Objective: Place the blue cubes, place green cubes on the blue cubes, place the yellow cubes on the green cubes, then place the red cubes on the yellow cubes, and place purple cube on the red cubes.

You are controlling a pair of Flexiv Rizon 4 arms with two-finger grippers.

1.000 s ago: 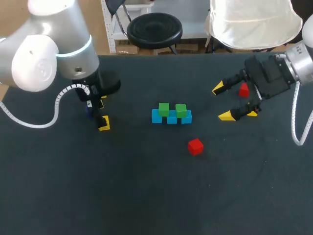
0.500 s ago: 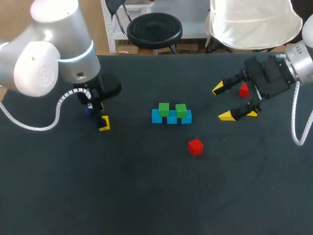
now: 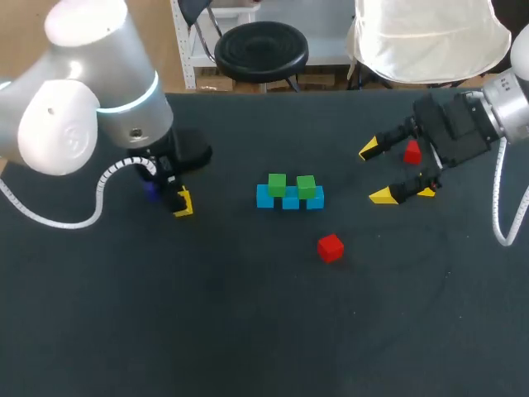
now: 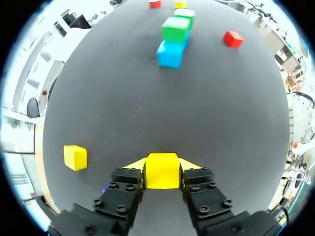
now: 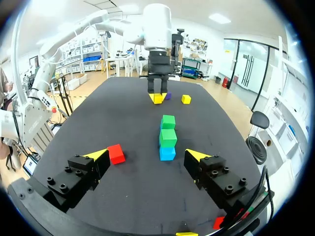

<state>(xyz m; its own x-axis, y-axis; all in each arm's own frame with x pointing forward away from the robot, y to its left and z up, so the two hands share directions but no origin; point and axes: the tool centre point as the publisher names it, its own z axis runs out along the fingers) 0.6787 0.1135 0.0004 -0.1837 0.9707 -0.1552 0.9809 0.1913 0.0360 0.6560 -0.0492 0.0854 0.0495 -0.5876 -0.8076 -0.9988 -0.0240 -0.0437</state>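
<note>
The yellow cube sits between the two fingers of the left gripper. The fingers press on it from two opposite sides, so this claw is clamped on it. The hold is on the flat side faces, with the upper face showing free between the tips. Whether the cube is lifted from the dark table cannot be told.

The cube looks small, stiff and probably light, with smooth plain faces. It should not bend or break, but a smooth face may slip if the grip is weak. Holding it on two parallel sides seems the correct way, because then the bottom stays free for setting it down.

Ahead of this gripper, well apart, stands the row of blue cubes with two green cubes on top. The place on the green ones is narrow, so the cube likely needs to come down level and well centred.

A second yellow cube lies on the table beside the left gripper, and a purple cube is near it. One red cube lies near the blue row. Another red cube is by the right gripper, whose fingers stand wide apart and hold nothing.
</note>
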